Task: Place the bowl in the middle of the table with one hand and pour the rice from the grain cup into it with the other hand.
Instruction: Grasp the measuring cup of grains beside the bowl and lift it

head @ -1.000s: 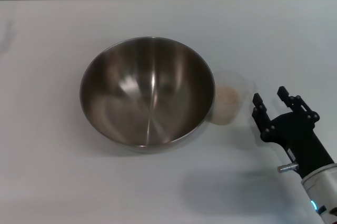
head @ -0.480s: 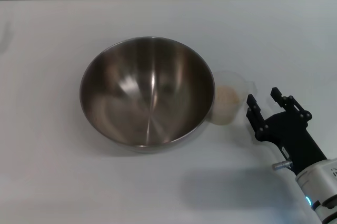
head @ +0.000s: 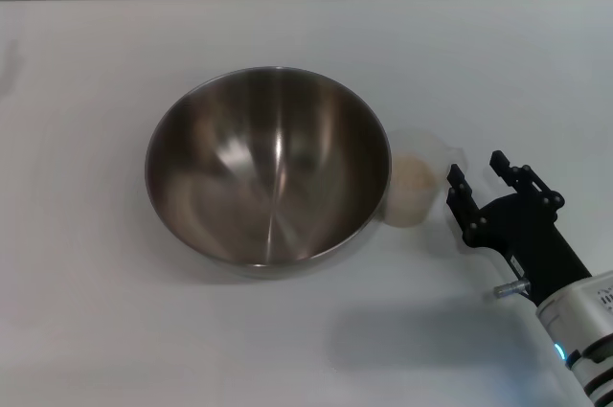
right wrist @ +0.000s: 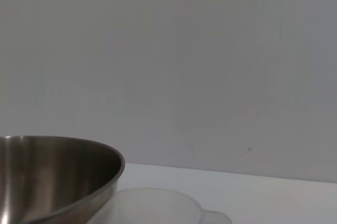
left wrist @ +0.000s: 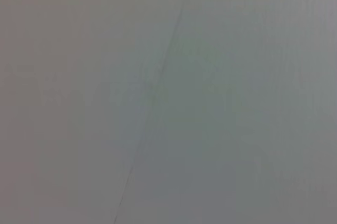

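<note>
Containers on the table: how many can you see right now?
2. The steel bowl sits mid-table, empty; the grain cup with rice stands against the bowl's right side, just ahead of the open right hand.

Left wrist view: flat grey surface only, one thin dark line; what it is cannot be told. Left arm in none of the views.

Right wrist view: bowl (right wrist: pixel 52 179) cut off at 9 and 6 o'clock edges; grain cup (right wrist: pixel 158 208) cut at 6 o'clock, contents unseen.

Head view: bowl's rim hides grain cup's (head: pixel 419 187) 9 o'clock side. Right arm cut off at 4 o'clock corner.
</note>
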Robot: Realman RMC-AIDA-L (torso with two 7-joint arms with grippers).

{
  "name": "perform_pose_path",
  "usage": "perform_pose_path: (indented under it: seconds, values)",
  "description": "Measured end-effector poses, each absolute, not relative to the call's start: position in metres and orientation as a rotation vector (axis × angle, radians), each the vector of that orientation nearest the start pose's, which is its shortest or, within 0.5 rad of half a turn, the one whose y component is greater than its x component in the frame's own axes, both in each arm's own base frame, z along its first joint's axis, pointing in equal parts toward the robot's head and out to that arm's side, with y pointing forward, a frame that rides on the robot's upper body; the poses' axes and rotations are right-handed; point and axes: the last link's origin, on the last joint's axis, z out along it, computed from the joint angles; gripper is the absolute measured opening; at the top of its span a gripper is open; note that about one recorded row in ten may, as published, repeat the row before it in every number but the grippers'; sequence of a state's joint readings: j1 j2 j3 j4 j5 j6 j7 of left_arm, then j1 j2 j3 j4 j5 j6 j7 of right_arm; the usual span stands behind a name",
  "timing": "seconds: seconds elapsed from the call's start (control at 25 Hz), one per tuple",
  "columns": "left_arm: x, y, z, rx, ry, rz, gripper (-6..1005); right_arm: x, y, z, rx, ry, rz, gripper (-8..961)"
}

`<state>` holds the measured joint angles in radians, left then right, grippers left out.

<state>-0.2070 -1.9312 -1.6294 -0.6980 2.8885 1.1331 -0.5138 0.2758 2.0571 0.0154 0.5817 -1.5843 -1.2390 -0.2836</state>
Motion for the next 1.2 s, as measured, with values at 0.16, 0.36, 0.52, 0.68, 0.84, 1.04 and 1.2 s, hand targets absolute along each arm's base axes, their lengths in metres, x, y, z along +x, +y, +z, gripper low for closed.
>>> perform_pose_path:
  seconds: [0.16, 0.36, 0.52, 0.68, 0.84, 1.04, 1.2]
  values:
    - [-0.312, 0.340, 0.152, -1.229, -0.408, -1.145, 813, 0.299, 0.232, -0.102, -1.801, 0.601, 0.612, 525]
    - [-0.312, 0.340, 0.153, -1.221, -0.407, -1.146, 813, 0.298, 0.237, -0.101, -1.803, 0.592, 0.615, 524]
    - [-0.312, 0.341, 0.153, -1.222, -0.408, -1.145, 813, 0.299, 0.242, -0.101, -1.807, 0.603, 0.626, 525]
    - [-0.313, 0.341, 0.153, -1.222, -0.407, -1.142, 813, 0.298, 0.244, -0.102, -1.810, 0.596, 0.625, 524]
    - [-0.314, 0.341, 0.155, -1.214, -0.405, -1.141, 813, 0.295, 0.249, -0.103, -1.821, 0.579, 0.626, 518]
    - [-0.314, 0.341, 0.156, -1.210, -0.404, -1.140, 813, 0.296, 0.254, -0.102, -1.827, 0.586, 0.641, 476]
    - [-0.314, 0.341, 0.156, -1.210, -0.404, -1.140, 813, 0.297, 0.258, -0.099, -1.820, 0.605, 0.660, 400]
